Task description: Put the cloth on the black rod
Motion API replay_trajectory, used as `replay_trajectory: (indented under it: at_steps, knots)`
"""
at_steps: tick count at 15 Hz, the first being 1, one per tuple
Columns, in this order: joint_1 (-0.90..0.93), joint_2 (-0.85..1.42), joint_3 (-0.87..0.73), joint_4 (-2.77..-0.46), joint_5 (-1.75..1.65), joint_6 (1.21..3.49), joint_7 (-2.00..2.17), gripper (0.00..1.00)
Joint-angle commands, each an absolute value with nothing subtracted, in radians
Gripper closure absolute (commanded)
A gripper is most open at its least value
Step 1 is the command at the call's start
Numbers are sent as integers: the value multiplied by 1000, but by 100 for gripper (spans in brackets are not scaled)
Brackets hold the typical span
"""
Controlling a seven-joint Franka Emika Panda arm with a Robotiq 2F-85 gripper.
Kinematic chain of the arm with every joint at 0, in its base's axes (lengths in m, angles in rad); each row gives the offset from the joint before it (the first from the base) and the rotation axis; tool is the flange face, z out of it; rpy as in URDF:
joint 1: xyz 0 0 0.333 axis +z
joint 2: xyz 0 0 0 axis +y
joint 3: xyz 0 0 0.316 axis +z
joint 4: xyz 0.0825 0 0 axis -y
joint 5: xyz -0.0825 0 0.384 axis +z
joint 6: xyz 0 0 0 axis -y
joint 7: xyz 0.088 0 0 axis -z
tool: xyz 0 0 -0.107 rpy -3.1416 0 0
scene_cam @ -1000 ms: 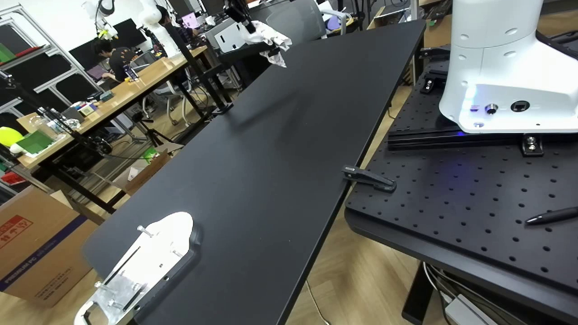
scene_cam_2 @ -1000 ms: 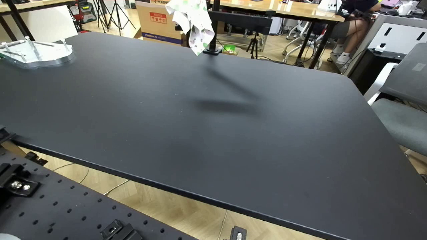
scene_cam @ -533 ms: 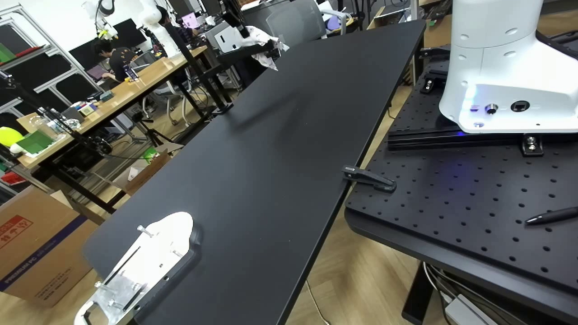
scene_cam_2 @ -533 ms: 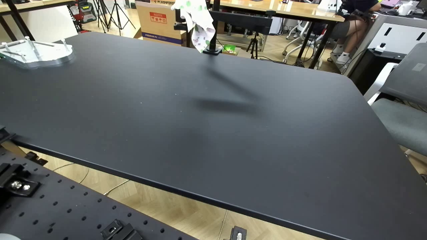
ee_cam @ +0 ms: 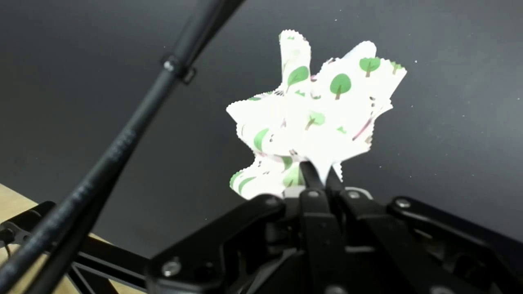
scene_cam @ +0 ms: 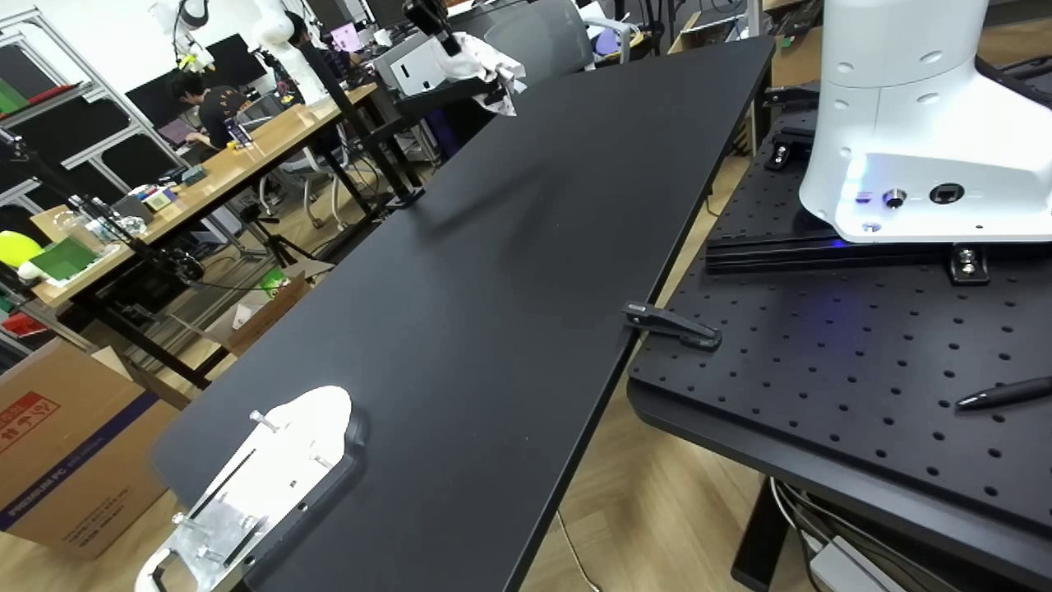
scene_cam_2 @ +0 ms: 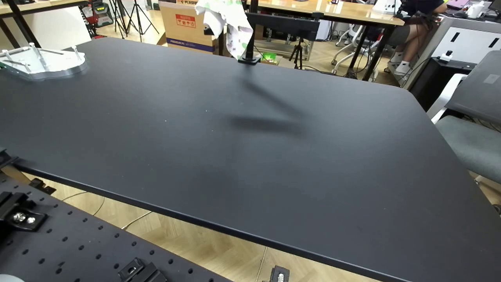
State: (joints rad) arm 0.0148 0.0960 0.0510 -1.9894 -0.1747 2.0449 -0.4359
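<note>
The white cloth with green tree prints (ee_cam: 339,110) hangs bunched from my gripper (ee_cam: 322,173), whose fingertips are shut on it. The cloth also shows in both exterior views (scene_cam: 491,66) (scene_cam_2: 231,23), above the far edge of the black table. The black rod (scene_cam_2: 283,25) stands out sideways from an upright post. It also shows in an exterior view (scene_cam: 440,97), partly behind the cloth. In the wrist view the rod (ee_cam: 122,143) runs diagonally, left of the cloth and apart from it in the picture. In an exterior view the gripper (scene_cam: 451,48) is at the cloth's top.
The black upright post (scene_cam_2: 252,39) is fixed at the edge of the table (scene_cam_2: 250,164). A metal plate with pegs (scene_cam_2: 43,60) lies at the table's other end. A chair (scene_cam_2: 469,113) stands beside the table. The robot base (scene_cam: 920,123) stands on a perforated board.
The cloth and gripper first shifted a little, then swung partly back. The cloth now hangs slightly higher than a second ago. The grip on it is unchanged; rod and post have not moved.
</note>
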Motion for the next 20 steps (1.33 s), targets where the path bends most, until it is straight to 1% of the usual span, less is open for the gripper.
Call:
replay_trajectory:
  at_steps: [1, 20]
  knots:
    - [20, 40, 50, -2023, -173, 2011, -425, 99]
    - [44, 121, 70, -1975, -184, 2023, -417, 99]
